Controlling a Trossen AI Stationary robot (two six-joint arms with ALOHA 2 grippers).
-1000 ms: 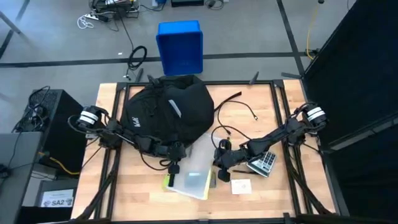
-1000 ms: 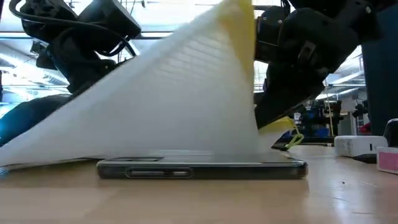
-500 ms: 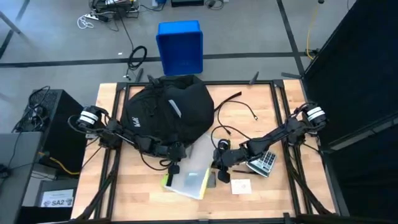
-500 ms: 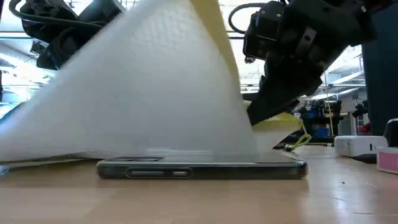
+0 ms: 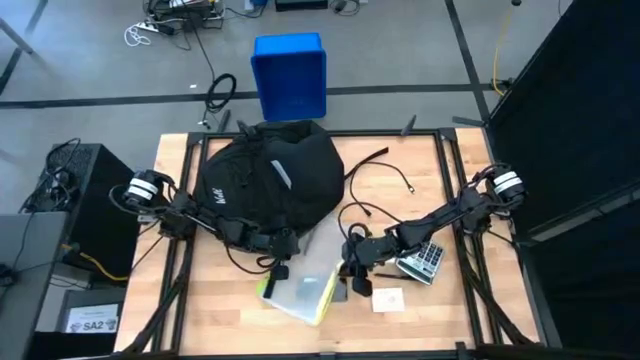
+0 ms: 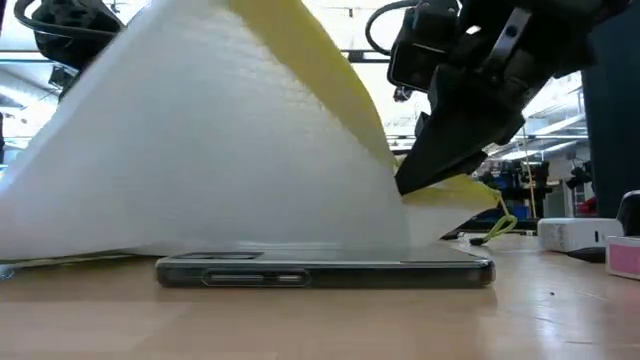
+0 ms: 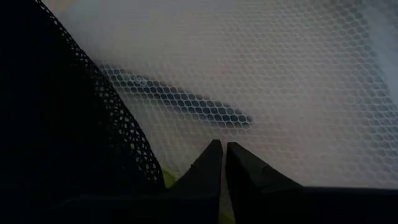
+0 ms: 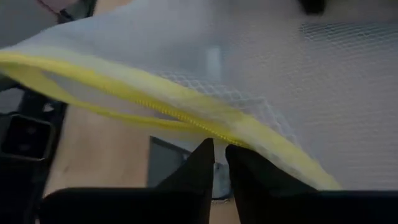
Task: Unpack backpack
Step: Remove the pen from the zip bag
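The black backpack [image 5: 268,178] lies on the table's far left part. Just in front of it a white mesh pouch [image 5: 303,288] with a yellow zipper edge [image 6: 330,80] stands tilted up, its lower edge resting on a phone [image 6: 325,270] that lies flat on the table. My left gripper [image 5: 277,268] is shut at the pouch's left end, beside the backpack's black mesh [image 7: 93,118]. My right gripper [image 5: 351,268] is shut on the pouch's right end. My left gripper has its shut fingertips [image 7: 214,160] against the pouch's white mesh [image 7: 249,93] at the end near the backpack. The fingers themselves hide the exact place of the pinch. My right gripper pinches the yellow zipper edge [image 8: 239,138] between its two fingers, which lie across it. That side of the pouch [image 6: 200,150] is held up while its lower edge stays down.
A calculator [image 5: 424,262] and a small white card [image 5: 388,298] lie right of my right gripper. Loose black cables [image 5: 385,180] lie on the far right part. A blue box [image 5: 290,75] stands on the floor beyond the table's far edge.
The pouch's raised yellow-edged side has swung over toward the table's left with my right gripper, so the pouch stands steeper. Its lower edge has stayed on the phone.
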